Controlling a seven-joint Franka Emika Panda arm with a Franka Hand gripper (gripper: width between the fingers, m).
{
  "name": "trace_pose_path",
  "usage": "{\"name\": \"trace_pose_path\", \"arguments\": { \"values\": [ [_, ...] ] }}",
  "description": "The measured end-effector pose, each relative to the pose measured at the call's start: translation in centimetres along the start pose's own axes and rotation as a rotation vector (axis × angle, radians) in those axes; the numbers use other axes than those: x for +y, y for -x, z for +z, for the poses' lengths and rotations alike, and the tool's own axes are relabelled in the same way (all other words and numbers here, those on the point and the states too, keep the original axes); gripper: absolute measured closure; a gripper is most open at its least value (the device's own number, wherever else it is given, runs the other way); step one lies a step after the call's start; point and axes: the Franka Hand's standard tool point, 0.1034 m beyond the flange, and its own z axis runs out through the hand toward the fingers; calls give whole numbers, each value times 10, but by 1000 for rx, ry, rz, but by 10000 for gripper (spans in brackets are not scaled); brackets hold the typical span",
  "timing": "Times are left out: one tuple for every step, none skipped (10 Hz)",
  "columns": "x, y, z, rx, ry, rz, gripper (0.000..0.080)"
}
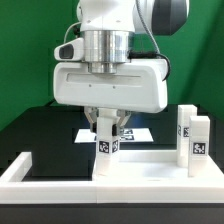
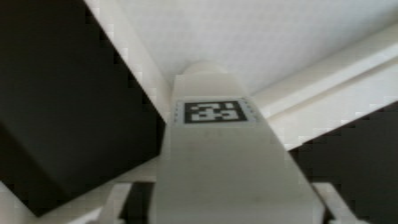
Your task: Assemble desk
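Note:
My gripper (image 1: 106, 132) is shut on a white square-section leg block (image 1: 105, 150) with a black-and-white tag and holds it upright. The leg's lower end is at the left end of the flat white tabletop panel (image 1: 150, 165); I cannot tell whether they touch. In the wrist view the leg (image 2: 217, 130) fills the middle between my two fingers (image 2: 125, 198), its tag facing the camera, with the tabletop (image 2: 267, 40) beyond it. Two more tagged legs (image 1: 185, 125) (image 1: 197, 145) stand upright at the panel's right end in the exterior view.
A low white border wall (image 1: 40, 185) runs along the front and the exterior view's left of the panel. The marker board (image 1: 135, 131) lies on the black table behind my gripper. A green backdrop stands at the back.

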Motion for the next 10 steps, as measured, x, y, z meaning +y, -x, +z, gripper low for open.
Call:
{"name": "trace_pose_path", "arguments": {
  "values": [
    [0,0,0,-1,0,43,509],
    [1,-1,0,-5,1,251,509],
    [2,-2,1,-20,-9,451,509],
    [4,-3,2,-45,-29,621,509],
    [5,-3,3,-67,-50,810,509],
    [9,-4,4,-88,-72,932,509],
    [10,-4,3,-99,-80,1038,509],
    [9,-3,3,-98,-78,1036,509],
    [10,-4,3,-97,-79,1020,492],
    [10,-4,4,-83,-73,908,492]
  ]
}}
